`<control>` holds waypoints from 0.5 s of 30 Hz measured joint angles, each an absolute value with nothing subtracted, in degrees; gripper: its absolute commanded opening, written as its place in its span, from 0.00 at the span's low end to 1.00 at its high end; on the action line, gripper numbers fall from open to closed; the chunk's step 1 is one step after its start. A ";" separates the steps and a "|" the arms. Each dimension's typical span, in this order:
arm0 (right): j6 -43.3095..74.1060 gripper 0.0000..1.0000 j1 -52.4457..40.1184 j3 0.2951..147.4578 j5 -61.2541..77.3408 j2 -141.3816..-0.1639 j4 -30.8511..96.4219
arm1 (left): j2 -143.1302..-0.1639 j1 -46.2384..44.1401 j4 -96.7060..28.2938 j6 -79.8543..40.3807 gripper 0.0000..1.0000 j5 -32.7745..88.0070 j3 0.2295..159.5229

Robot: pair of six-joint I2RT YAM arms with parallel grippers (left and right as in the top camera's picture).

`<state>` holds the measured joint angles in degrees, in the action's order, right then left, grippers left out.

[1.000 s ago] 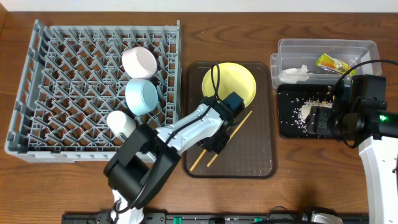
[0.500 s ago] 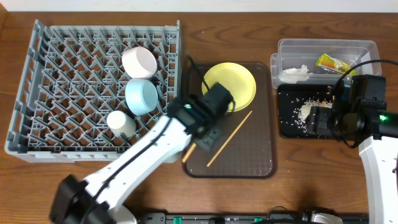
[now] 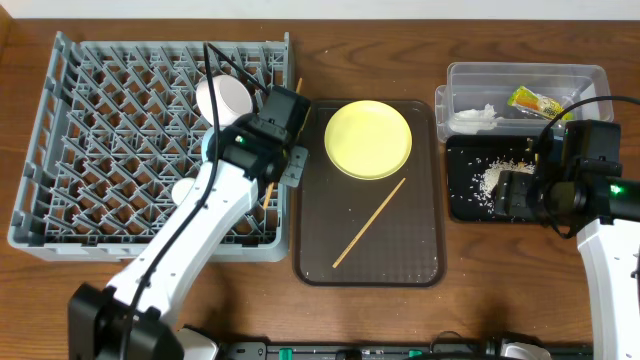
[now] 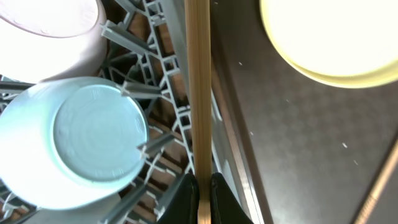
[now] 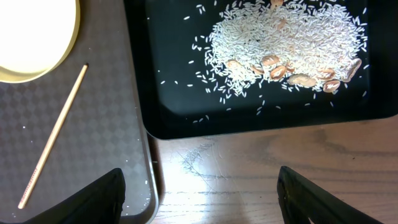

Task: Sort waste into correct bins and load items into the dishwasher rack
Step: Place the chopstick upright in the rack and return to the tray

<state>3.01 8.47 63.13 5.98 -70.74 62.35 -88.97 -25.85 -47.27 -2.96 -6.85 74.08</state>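
Observation:
My left gripper [image 3: 285, 150] [image 4: 203, 198] is shut on one wooden chopstick [image 4: 199, 93] and holds it over the right edge of the grey dishwasher rack [image 3: 100, 150]. The white bowl [image 3: 225, 98], the light blue bowl [image 4: 81, 143] and the white cup [image 3: 185, 190] sit in the rack. The second chopstick [image 3: 370, 222] and the yellow plate [image 3: 368, 138] lie on the brown tray [image 3: 420, 250]. My right gripper [image 5: 199, 193] is open and empty above the bare wood just in front of the black tray [image 5: 174, 118], which holds rice scraps [image 5: 286, 43].
The clear tub [image 3: 525, 75] at the back right holds the yellow-green wrapper [image 3: 530, 100] and the white tissue [image 3: 475, 118]. The black tray [image 3: 462, 205] lies just in front of it. My left arm reaches across the rack's front right corner.
My left gripper has lifted one chopstick off the brown tray and carried it left and back to the rack's right edge. The right arm has not moved.

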 measured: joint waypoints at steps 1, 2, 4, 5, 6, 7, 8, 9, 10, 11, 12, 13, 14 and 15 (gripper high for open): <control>3.03 0.76 8.47 63.13 5.98 -70.74 62.35 | -89.84 -25.39 -46.81 -2.96 0.06 -6.81 74.08; 3.03 0.76 8.47 63.13 5.98 -70.74 62.35 | -90.85 -24.99 -46.33 -2.96 0.06 -6.76 74.08; 3.03 0.75 8.47 63.13 5.98 -70.74 62.37 | -92.79 -24.43 -45.56 -2.96 0.07 -6.72 74.08; 3.01 0.76 8.47 63.13 5.98 -70.76 62.39 | -93.82 -24.21 -45.08 -2.96 0.07 -6.61 74.08; 3.01 0.76 8.47 63.13 5.98 -70.74 62.41 | -94.83 -24.01 -44.51 -2.96 0.07 -6.59 74.08; 3.03 0.76 8.47 63.13 6.00 -70.74 62.41 | -95.61 -23.83 -44.05 -2.96 0.06 -6.57 74.08; 3.03 0.76 8.47 63.13 5.98 -70.74 62.41 | -96.51 -23.62 -43.59 -2.96 0.08 -6.46 74.08; 3.03 0.76 8.47 63.13 5.98 -70.74 62.41 | -97.19 -23.40 -43.18 -2.96 0.12 -6.39 74.08; 3.03 0.76 8.47 63.13 6.00 -70.74 62.41 | -97.65 -23.20 -42.94 -2.90 0.13 -6.42 74.08; 3.03 0.76 8.47 63.13 6.00 -70.74 62.41 | -97.76 -22.92 -42.54 -2.98 0.15 -6.46 74.08; 3.03 0.76 8.47 63.13 5.98 -70.74 62.41 | -97.76 -22.57 -42.35 -2.98 0.17 -6.37 74.08; 3.03 0.76 8.47 63.13 5.98 -70.74 62.41 | -97.76 -22.20 -42.02 -2.98 0.27 -6.37 74.08; 3.03 0.77 8.47 63.13 6.00 -70.74 62.41 | -97.76 -22.04 -41.85 -2.83 0.38 -6.35 74.08; 3.03 0.76 8.47 63.13 5.98 -70.74 62.41 | -97.76 -21.80 -41.80 -2.76 0.43 -6.35 74.08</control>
<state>3.03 8.47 63.13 5.98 -70.74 62.41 -97.76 -21.80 -41.80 -2.76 -6.35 74.08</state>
